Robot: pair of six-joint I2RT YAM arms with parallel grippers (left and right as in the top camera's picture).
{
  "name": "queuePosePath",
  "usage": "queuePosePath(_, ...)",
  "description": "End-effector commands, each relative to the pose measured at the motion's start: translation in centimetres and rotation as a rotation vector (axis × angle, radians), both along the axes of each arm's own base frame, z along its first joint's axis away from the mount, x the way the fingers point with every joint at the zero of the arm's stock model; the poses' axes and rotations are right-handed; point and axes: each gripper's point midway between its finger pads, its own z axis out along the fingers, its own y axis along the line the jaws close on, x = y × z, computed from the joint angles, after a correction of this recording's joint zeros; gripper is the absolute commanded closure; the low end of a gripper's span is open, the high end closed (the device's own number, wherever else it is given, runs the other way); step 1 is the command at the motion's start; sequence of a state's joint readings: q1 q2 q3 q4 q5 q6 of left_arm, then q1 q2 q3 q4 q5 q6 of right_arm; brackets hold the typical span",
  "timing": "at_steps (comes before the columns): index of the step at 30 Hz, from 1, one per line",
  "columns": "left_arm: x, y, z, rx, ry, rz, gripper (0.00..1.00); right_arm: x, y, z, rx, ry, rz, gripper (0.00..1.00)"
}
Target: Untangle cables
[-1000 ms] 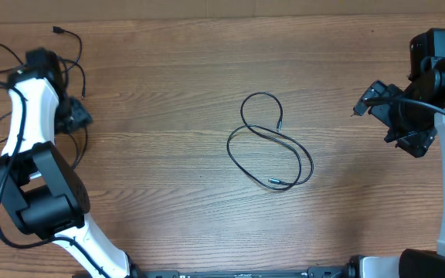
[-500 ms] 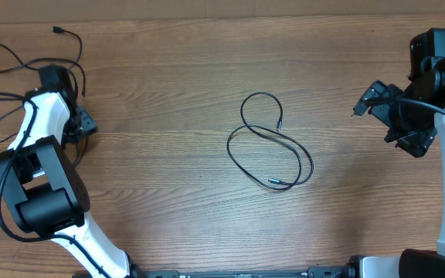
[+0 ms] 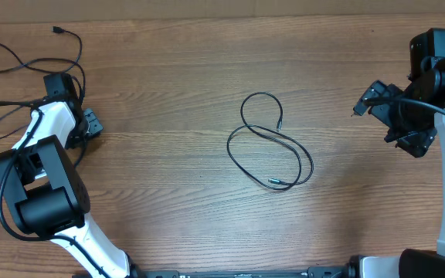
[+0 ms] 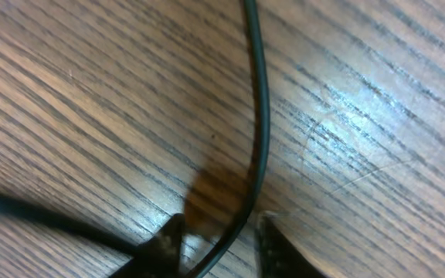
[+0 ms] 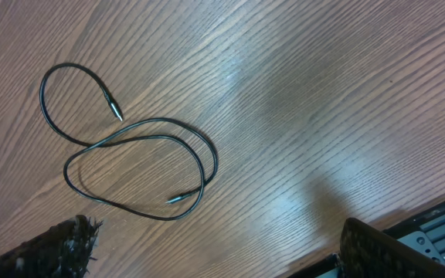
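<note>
- Low over the wooden table (image 3: 168, 62), left gripper (image 4: 219, 243) with fingertips (image 4: 164, 243) slightly parted, straddling one thin black cord (image 4: 261, 116) but not yet pinching it; likely lined up to grasp that strand and draw it free.
- Just beyond the left gripper, toward the table's far edge: the tangled cables (image 3: 57, 31), loops overlapping, one plug end lying outermost.
- Well away from the left gripper, mid-table: a single cable (image 3: 255, 128) in a loose figure-eight, apart from the tangle, seemingly already separated.
- Farthest from the left gripper: right gripper (image 5: 215, 251), jaws spread wide, empty, held above the table, probably parked to leave working room.
</note>
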State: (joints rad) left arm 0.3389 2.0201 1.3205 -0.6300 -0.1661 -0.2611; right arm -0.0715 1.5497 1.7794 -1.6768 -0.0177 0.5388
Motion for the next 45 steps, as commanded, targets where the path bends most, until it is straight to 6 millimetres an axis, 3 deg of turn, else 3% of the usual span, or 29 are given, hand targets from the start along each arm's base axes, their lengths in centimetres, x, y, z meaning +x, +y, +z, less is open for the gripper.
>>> queuePosePath(1, -2.1, 0.4, -2.8, -0.042, 0.071, 0.052, 0.84, 0.2, -0.3, 0.1, -0.013, -0.005, -0.009, 0.0)
queuePosePath(7, -3.1, 3.0, -3.0, -0.042, 0.061, 0.123, 0.96, 0.2, -0.3, 0.1, -0.013, -0.005, -0.009, 0.0)
queuePosePath(11, -2.9, 4.6, -2.6, -0.087, 0.005, 0.167, 0.96, 0.2, -0.3, 0.1, -0.013, -0.005, -0.009, 0.0)
queuePosePath(17, 0.2, 6.1, -0.4, -0.142, -0.14, 0.172, 0.96, 0.2, -0.3, 0.1, -0.013, -0.005, -0.009, 0.0)
queuePosePath(25, 6.2, 6.9, 5.6, -0.19, -0.361, 0.116, 0.96, 0.2, -0.3, 0.1, -0.013, -0.005, -0.009, 0.0)
queuePosePath(29, 7.8, 7.3, 7.7, -0.193, -0.425, 0.114, 0.96, 0.2, -0.3, 0.1, -0.013, -0.005, -0.009, 0.0)
queuePosePath(32, 8.3, 6.8, 8.0, -0.224, -0.45, 0.097, 0.94, 0.2, -0.3, 0.1, -0.013, -0.005, -0.009, 0.0)
queuePosePath(37, 7.6, 6.6, 6.6, -0.233, -0.4, 0.111, 0.74, 0.2, -0.3, 0.1, -0.013, -0.005, -0.009, 0.0)
queuePosePath(38, 7.4, 6.5, 6.2, -0.241, -0.385, 0.115, 0.64, 0.2, -0.3, 0.1, -0.013, -0.005, -0.009, 0.0)
queuePosePath(39, 7.1, 6.4, 5.9, -0.246, -0.371, 0.118, 0.46, 0.2, -0.3, 0.1, -0.013, -0.005, -0.009, 0.0)
queuePosePath(40, 6.7, 6.4, 5.5, -0.242, -0.351, 0.126, 0.39, 0.2, -0.3, 0.1, -0.013, -0.005, -0.009, 0.0)
queuePosePath(45, 5.4, 6.2, 4.7, -0.239, -0.288, 0.139, 0.26, 0.2, -0.3, 0.1, -0.013, -0.005, -0.009, 0.0)
